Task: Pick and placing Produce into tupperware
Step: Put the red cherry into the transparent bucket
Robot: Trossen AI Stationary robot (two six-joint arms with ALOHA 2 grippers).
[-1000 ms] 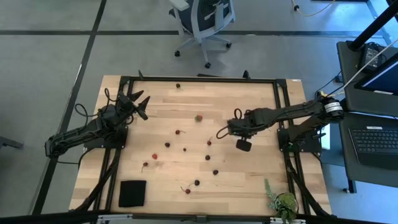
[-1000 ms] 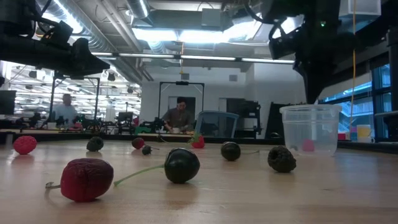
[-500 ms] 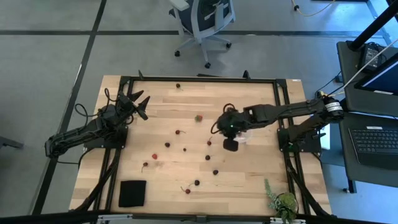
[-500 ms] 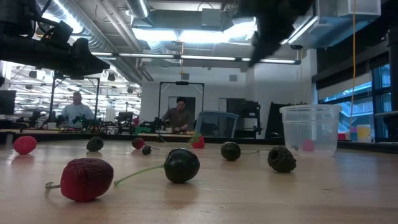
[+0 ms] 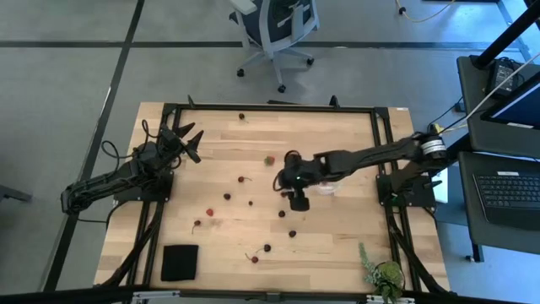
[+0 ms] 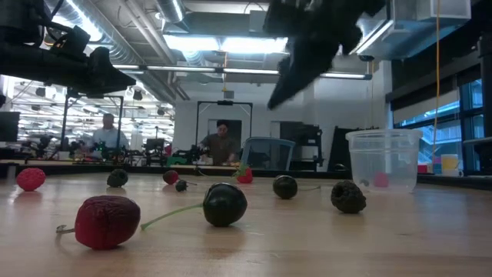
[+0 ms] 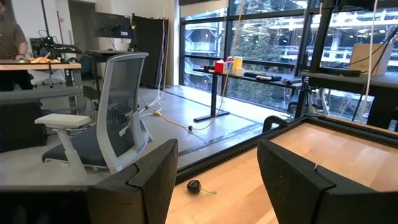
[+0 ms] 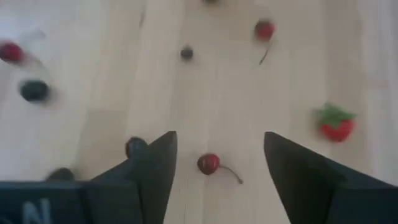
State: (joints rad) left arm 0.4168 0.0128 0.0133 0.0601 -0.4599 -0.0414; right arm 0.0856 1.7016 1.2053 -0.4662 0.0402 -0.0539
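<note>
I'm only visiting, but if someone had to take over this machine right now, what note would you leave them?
Right gripper: open, empty, above mid-table with a red cherry between its fingers' line of sight.
Left gripper: open, empty, parked at the table's left side.
Tub: upright on the table's right part, something pink inside.
Done: at least one piece appears to be in the tub.
Left: about a dozen cherries lie scattered on the table.

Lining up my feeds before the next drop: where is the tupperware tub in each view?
High view: the tub sits just right of the picture's middle.
Low view: it stands at the right.
Left wrist view: not in it.
Right wrist view: not in it.
Shared landmark: the red fruit with a green top, also in the low and right wrist views.
</note>
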